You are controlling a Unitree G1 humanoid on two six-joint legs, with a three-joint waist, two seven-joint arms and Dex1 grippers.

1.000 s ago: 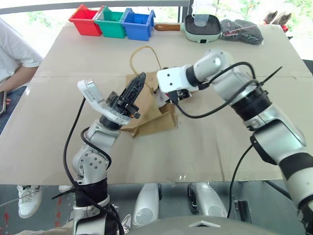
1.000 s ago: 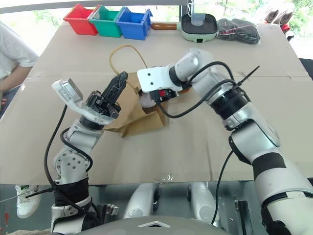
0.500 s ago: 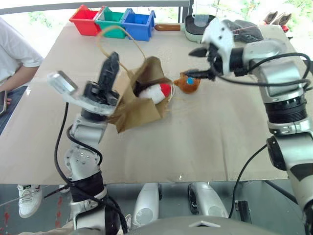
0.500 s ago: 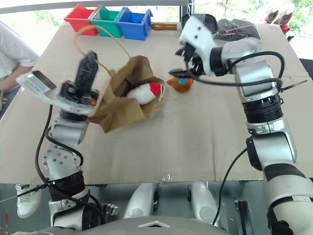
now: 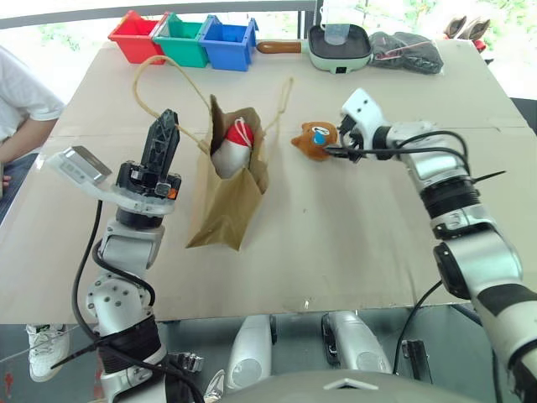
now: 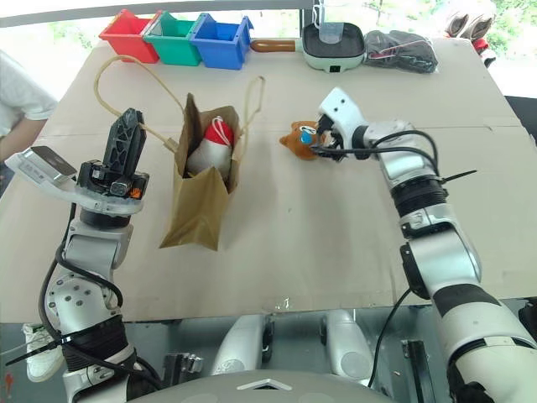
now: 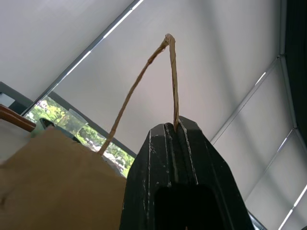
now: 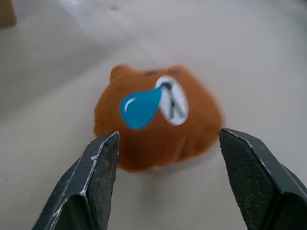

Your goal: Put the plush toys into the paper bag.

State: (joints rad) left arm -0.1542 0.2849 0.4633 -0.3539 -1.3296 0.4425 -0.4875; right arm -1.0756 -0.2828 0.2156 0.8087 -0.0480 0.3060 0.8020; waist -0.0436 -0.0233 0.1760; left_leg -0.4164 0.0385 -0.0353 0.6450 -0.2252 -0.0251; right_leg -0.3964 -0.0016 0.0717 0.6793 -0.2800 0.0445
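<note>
The brown paper bag [image 5: 228, 193] stands on the table with its mouth up. A white plush toy with a red end [image 5: 230, 141] sits in the mouth. My left gripper [image 5: 166, 124] is shut on one twisted handle [image 5: 137, 80], holding it up and to the left; the same grip shows in the left wrist view [image 7: 175, 125]. The brown-orange plush toy with a blue mark [image 5: 314, 139] lies on the table right of the bag. My right gripper [image 8: 169, 135] is open, one finger on each side of this toy [image 8: 158, 120].
Red [image 5: 134, 38], green [image 5: 186, 37] and blue [image 5: 227, 39] bins stand at the back left. A green pan [image 5: 336, 45] and a dark bundle [image 5: 408, 52] sit at the back. A seated person [image 5: 21, 105] is at the left table edge.
The bag has swung from tilted to upright as my left gripper drew the handle left. The white toy sits deeper in it. My right gripper has come down level with the brown toy.
</note>
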